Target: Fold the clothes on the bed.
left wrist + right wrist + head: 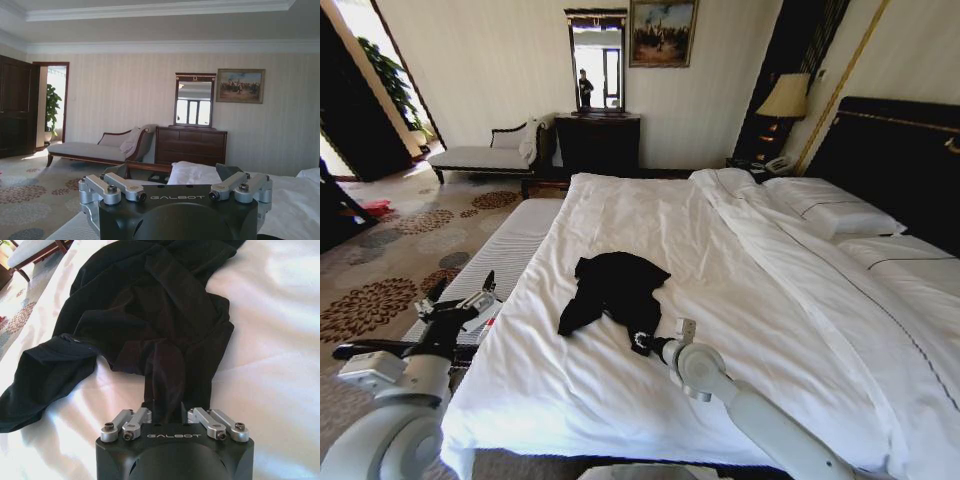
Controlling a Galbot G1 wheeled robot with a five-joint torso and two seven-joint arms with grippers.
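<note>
The clothes, one black T-shirt (pixel 617 285), lie crumpled on the white bed (pixel 770 300) toward its left side, with a sleeve trailing toward the left edge. My right gripper (pixel 642 343) is at the shirt's near hem, closing on a fold of the cloth. In the right wrist view a strip of the T-shirt (pixel 150 315) runs down into the right gripper (pixel 167 410), bunched on the white sheet (pixel 270 340). My left gripper (pixel 468 300) hovers open beside the bed's left edge, holding nothing.
A striped bench (pixel 510 245) stands along the bed's left side, under my left arm. Pillows (pixel 830 210) and a dark headboard (pixel 900 150) are at the right. A chaise (pixel 485 155), dresser (pixel 598 140) and lamp (pixel 785 95) line the far wall. Patterned carpet (pixel 380 260) lies to the left.
</note>
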